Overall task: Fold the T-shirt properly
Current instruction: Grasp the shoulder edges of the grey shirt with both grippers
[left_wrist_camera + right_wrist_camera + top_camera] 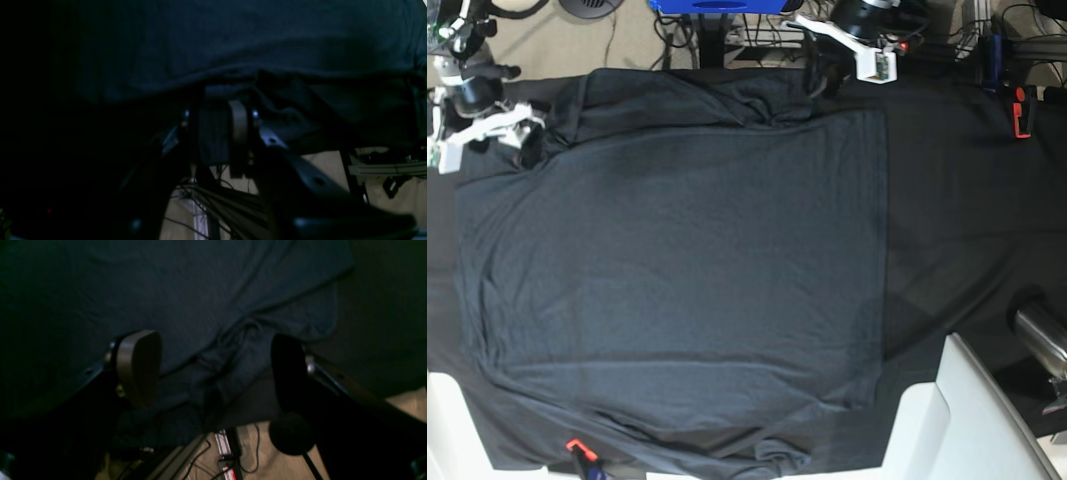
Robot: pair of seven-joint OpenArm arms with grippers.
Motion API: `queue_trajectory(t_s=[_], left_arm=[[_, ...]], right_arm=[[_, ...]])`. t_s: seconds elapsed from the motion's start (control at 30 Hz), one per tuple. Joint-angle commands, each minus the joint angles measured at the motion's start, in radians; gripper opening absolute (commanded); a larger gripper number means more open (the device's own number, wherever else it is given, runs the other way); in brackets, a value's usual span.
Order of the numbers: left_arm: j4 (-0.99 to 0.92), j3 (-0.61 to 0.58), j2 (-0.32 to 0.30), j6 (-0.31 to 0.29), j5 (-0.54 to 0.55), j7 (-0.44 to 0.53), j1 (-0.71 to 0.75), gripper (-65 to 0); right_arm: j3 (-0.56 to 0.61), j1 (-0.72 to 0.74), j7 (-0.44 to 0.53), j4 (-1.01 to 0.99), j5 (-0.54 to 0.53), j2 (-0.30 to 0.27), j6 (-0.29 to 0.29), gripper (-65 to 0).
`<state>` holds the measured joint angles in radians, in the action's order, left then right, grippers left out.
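— Black cloth (967, 200) covered the table; the T-shirt (677, 290) lay spread flat on it.
— Left gripper (218, 133) hung partly open above the shirt, empty; right gripper (213, 373) gaped wide just above bunched fabric, holding nothing.

Robotics lab bench: counter (967, 200) draped in black cloth, loose cables (247, 453) and a power strip (228, 456) on beige floor (283, 466), aluminium frame rail (387, 168), red clamp (1021, 112).
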<state>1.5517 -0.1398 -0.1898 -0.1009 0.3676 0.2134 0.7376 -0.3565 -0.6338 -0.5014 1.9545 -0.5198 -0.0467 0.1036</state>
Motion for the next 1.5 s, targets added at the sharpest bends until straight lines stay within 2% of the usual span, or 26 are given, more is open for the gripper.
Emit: queue_trajectory(t_s=[0.0, 0.23, 0.27, 0.33, 0.43, 0.53, 0.77, 0.9, 1.1, 1.33, 1.37, 1.4, 1.47], left_arm=[[0.026, -0.004, -0.003, -0.006, -0.005, 0.022, 0.015, -50.2], [0.034, -0.013, -0.032, -0.006, 0.003, 0.017, 0.012, -48.9], [0.034, -0.01, -0.033, -0.006, 0.003, 0.017, 0.012, -47.1], [0.033, -0.008, -0.033, -0.006, 0.003, 0.017, 0.013, -41.5], [0.031, -0.011, -0.033, -0.006, 0.003, 0.017, 0.015, -26.8], [0.02, -0.013, -0.029, -0.007, 0.003, 0.017, 0.009, -19.9], [-0.049, -0.013, -0.021, -0.007, 0.005, 0.016, -0.039, -20.1], [-0.121, -0.016, 0.014, -0.007, 0.005, 0.014, -0.082, -20.1], [-0.21, -0.156, 0.014, -0.007, 0.005, 0.014, -0.149, -20.2], [-0.234, -0.177, 0.014, -0.007, 0.005, 0.014, -0.166, -21.2], [-0.234, -0.175, 0.014, -0.007, 0.005, 0.014, -0.166, -23.7], [-0.233, -0.174, 0.014, -0.007, 0.005, 0.014, -0.166, -29.0], [-0.23, -0.174, 0.014, -0.007, 0.005, 0.014, -0.166, -44.4]], right_arm=[[-0.008, -0.002, 0.022, 0.012, -0.007, -0.008, 0.005, -16.1], [-0.009, -0.016, 0.022, 0.012, -0.007, -0.008, 0.005, -16.1], [-0.009, -0.016, 0.022, 0.012, -0.007, -0.008, 0.005, -16.1], [-0.009, -0.016, 0.022, 0.012, -0.007, -0.009, 0.005, -16.1], [-0.009, -0.018, 0.022, 0.012, -0.007, -0.009, 0.005, -16.1], [-0.009, -0.018, 0.022, 0.012, -0.006, -0.009, 0.005, -16.1], [-0.009, -0.018, 0.022, 0.012, -0.006, -0.029, 0.005, -16.5], [-0.006, -0.018, 0.022, 0.012, -0.006, -0.028, 0.005, -16.5], [-0.002, -0.018, 0.022, 0.012, -0.006, -0.028, 0.005, -16.5], [-0.009, -0.031, 0.022, 0.012, -0.006, -0.028, 0.005, -16.5], [-0.009, -0.031, 0.022, 0.012, -0.006, -0.028, 0.005, -16.7], [-0.009, -0.031, 0.022, 0.012, -0.006, -0.028, 0.005, -16.7], [-0.008, -0.031, 0.022, 0.012, -0.006, -0.028, 0.005, -16.7]])
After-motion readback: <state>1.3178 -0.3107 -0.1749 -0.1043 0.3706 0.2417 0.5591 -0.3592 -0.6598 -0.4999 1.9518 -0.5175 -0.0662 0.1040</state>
